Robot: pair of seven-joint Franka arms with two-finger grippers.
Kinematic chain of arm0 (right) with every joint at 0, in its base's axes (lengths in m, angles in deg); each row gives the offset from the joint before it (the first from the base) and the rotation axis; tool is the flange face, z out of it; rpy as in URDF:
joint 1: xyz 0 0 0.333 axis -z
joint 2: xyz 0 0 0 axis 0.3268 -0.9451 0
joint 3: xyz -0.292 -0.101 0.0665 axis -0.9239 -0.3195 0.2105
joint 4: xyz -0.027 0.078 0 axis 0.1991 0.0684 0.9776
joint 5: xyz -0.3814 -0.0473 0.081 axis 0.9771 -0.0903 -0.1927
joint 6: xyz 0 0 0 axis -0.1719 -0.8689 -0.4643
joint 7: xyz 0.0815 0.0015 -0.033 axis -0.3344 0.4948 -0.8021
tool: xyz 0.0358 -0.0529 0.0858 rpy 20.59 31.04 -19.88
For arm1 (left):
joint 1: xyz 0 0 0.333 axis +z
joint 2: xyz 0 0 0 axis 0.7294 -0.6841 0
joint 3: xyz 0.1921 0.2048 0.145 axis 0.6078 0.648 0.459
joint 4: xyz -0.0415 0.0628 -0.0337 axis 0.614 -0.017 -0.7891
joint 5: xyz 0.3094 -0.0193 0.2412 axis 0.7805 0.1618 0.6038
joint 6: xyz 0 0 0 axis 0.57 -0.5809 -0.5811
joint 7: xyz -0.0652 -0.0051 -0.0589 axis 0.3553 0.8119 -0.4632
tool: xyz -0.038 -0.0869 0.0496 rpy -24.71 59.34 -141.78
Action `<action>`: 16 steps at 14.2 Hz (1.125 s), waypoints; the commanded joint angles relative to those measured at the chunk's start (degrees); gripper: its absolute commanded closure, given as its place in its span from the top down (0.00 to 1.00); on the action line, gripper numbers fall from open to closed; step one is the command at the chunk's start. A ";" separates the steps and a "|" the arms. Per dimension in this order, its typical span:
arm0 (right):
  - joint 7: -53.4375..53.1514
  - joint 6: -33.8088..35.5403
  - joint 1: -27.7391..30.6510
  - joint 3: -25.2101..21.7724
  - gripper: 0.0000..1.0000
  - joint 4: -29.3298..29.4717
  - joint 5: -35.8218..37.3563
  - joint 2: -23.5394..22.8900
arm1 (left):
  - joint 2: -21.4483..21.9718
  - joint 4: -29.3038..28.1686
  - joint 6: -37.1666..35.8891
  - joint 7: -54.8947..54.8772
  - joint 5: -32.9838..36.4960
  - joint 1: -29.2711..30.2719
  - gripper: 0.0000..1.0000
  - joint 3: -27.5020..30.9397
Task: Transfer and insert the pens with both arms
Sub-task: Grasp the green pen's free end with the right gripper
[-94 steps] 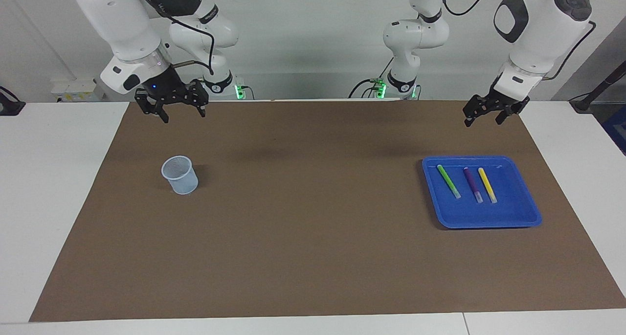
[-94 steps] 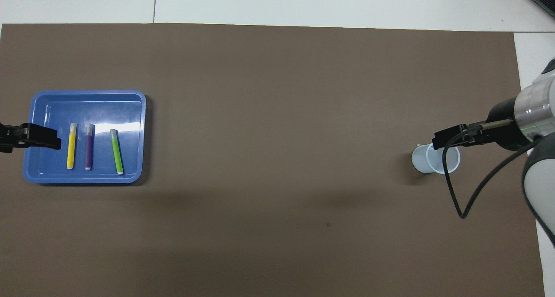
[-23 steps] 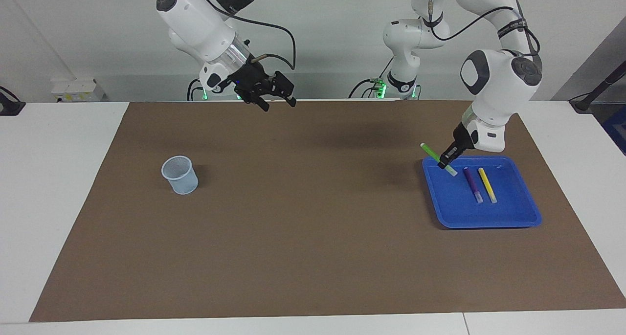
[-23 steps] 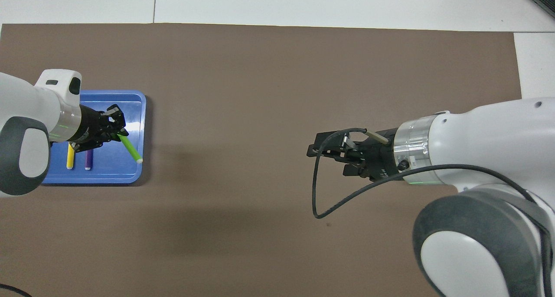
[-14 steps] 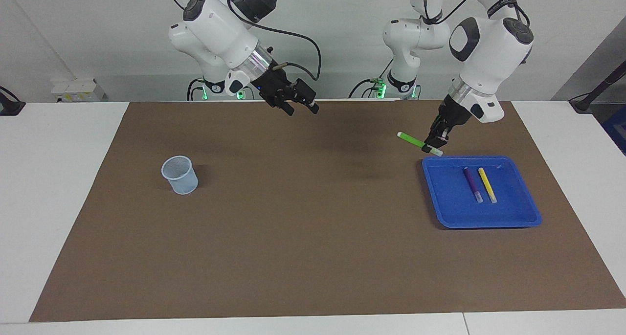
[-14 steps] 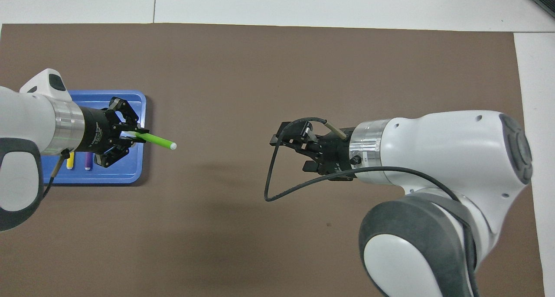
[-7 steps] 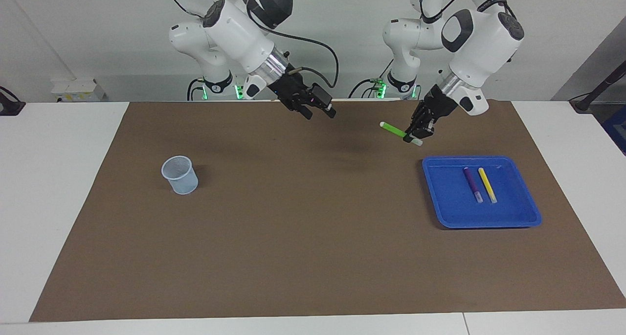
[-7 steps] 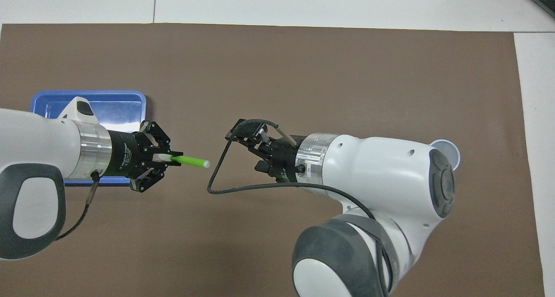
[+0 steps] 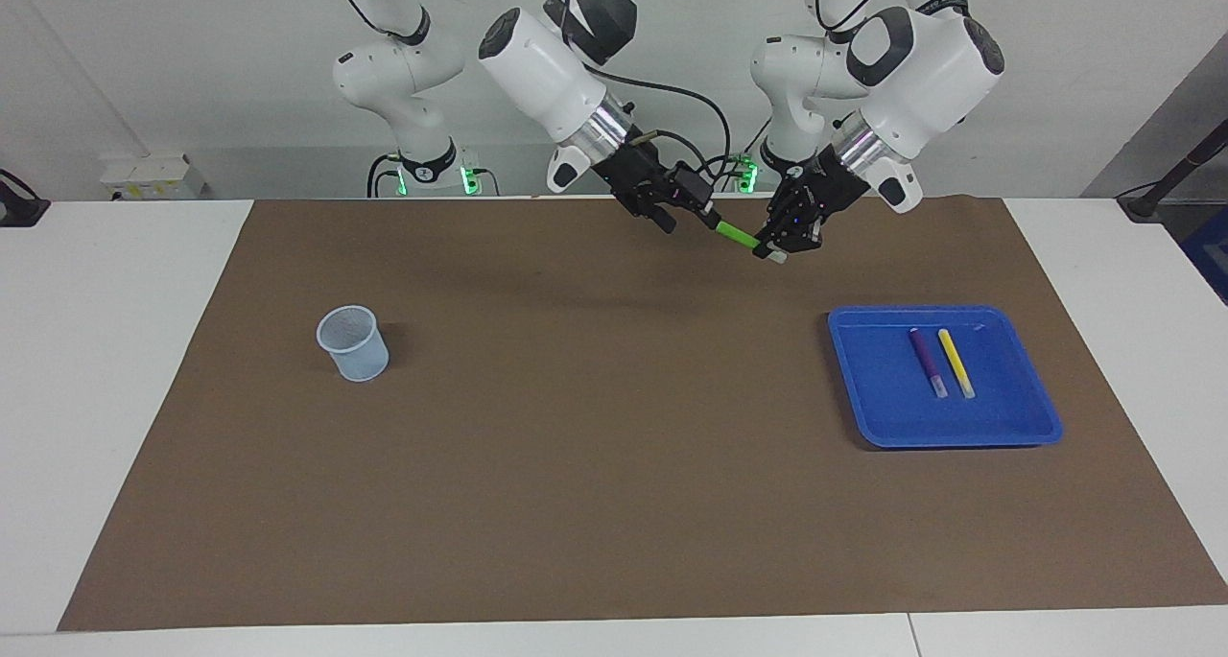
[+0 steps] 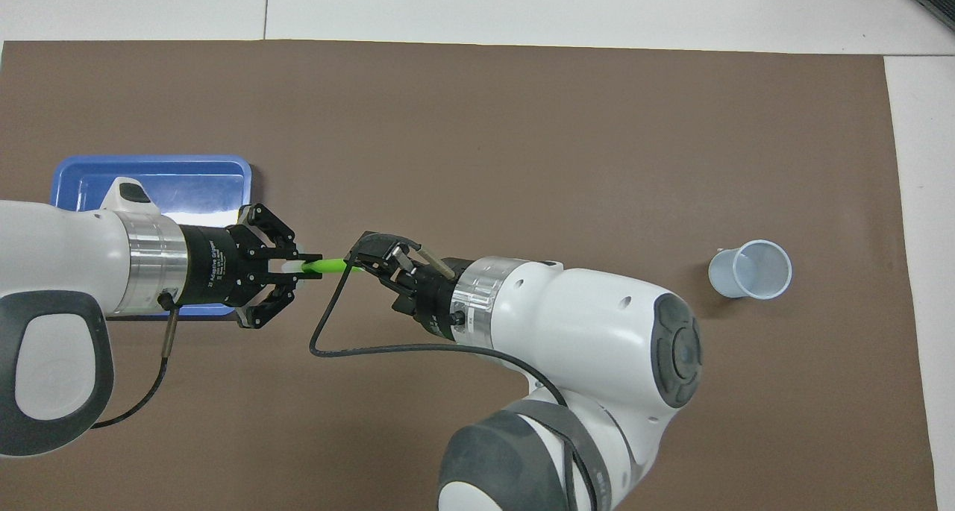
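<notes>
My left gripper (image 9: 782, 243) is shut on the pale end of the green pen (image 9: 737, 236) and holds it tilted in the air, green end higher, over the mat between the two arm bases. My right gripper (image 9: 698, 214) is open, with the pen's green tip just between its fingers. The overhead view shows the same: left gripper (image 10: 295, 267), green pen (image 10: 328, 265), right gripper (image 10: 362, 261). The purple pen (image 9: 927, 361) and the yellow pen (image 9: 956, 362) lie side by side in the blue tray (image 9: 1017, 429). In the overhead view my left arm hides them.
A pale translucent cup (image 9: 355, 342) stands upright on the brown mat toward the right arm's end, also in the overhead view (image 10: 750, 270). The blue tray (image 10: 149, 166) sits toward the left arm's end. White table borders the mat.
My left gripper lifted the green pen out of the tray and carried it toward the table's middle. My right gripper swung in from over the cup and now meets the pen's tip.
</notes>
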 commanded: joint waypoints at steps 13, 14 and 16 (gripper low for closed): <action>-1.16 -7.06 -1.96 -0.07 0.54 0.74 -1.31 -2.91 | 2.88 -3.50 1.26 -0.63 -1.07 -3.57 0.00 0.62; -1.24 -7.06 -1.96 -0.07 0.54 0.82 -1.31 -2.91 | 2.88 -3.50 1.26 -0.63 -1.07 -3.57 0.00 0.62; -1.24 -6.97 -2.14 -0.07 0.54 0.74 -1.31 -2.83 | 2.96 -3.42 0.91 -0.63 -1.07 -3.57 0.00 0.62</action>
